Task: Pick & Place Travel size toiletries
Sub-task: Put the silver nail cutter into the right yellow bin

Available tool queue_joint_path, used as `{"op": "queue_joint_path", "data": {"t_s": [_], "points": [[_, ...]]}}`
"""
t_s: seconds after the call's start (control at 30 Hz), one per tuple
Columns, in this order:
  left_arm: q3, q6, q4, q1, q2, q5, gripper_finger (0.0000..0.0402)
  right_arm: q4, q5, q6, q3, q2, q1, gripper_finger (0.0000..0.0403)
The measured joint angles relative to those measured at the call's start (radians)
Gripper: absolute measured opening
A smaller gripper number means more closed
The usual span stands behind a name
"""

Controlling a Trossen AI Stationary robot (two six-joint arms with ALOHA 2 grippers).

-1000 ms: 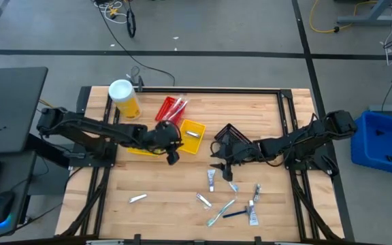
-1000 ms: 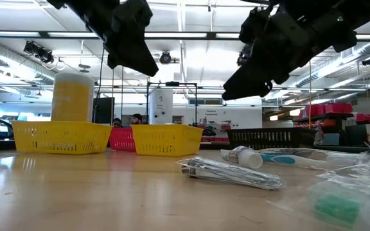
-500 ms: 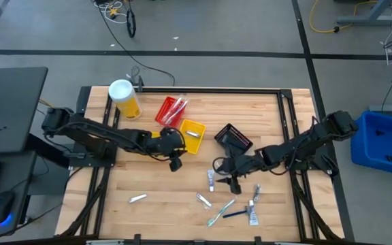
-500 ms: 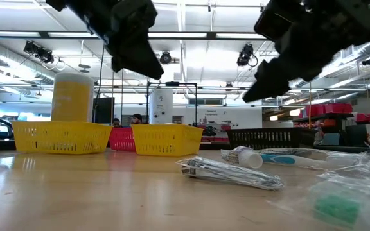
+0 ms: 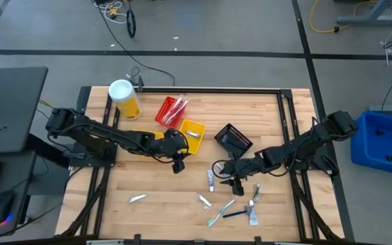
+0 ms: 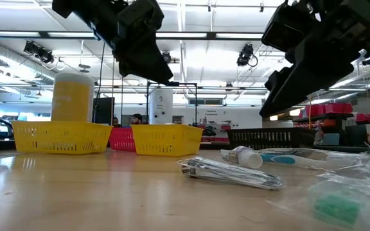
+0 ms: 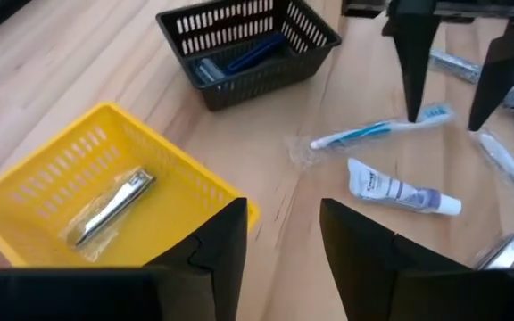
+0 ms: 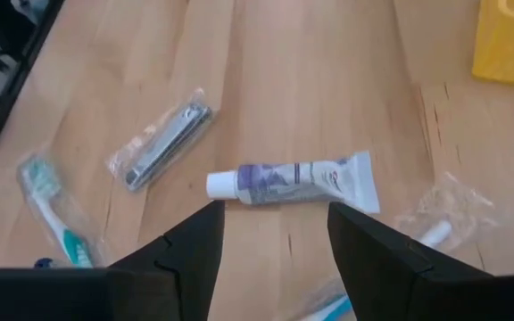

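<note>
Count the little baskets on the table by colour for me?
Yellow baskets: 2
Red basket: 1
Black basket: 1
Total: 4

You have the wooden table (image 5: 162,187) as your reference. On its far left corner stands a yellow canister (image 5: 124,100) with a white lid, upright. Toward the table's middle from it lies a red bin (image 5: 169,111), and touching that bin's near side sits a small yellow bin (image 5: 192,136) holding a metal nail clipper (image 7: 114,205). A second yellow bin (image 6: 61,137) sits further left. To the right of the small yellow bin you see a black mesh bin (image 5: 233,138), tilted askew. Off the table's right edge a blue crate (image 5: 386,141) rests on the floor; off its left edge stands a dark desk (image 5: 5,109)
</note>
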Motion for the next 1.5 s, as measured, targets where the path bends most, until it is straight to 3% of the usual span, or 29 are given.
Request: {"op": "queue_joint_path", "data": {"t_s": [0.23,0.7,0.83,1.1,1.27,1.5], "points": [[0.000,0.007,0.013,-0.010,0.010,0.019,0.0150,-0.019,-0.001,-0.001,0.000,0.000,0.000,0.0202],[0.000,0.050,0.042,-0.095,0.010,0.275,0.0150,-0.013,0.002,-0.001,0.000,0.000,0.001,0.0186],[0.000,-0.132,-0.075,-0.156,0.010,0.372,0.0150,-0.013,0.008,0.003,0.000,0.000,0.001,0.0182],[0.000,-0.520,-0.448,-0.304,0.010,0.429,0.0159,-0.013,0.007,-0.001,0.000,0.000,0.001,0.0174],[0.000,-0.571,-0.600,-0.389,0.010,0.428,0.0182,-0.013,0.008,-0.010,0.000,0.000,0.001,0.0170],[0.000,-0.630,-0.628,-0.487,0.014,0.390,0.0209,-0.013,0.008,-0.023,0.000,0.000,0.001,0.0173]]}}
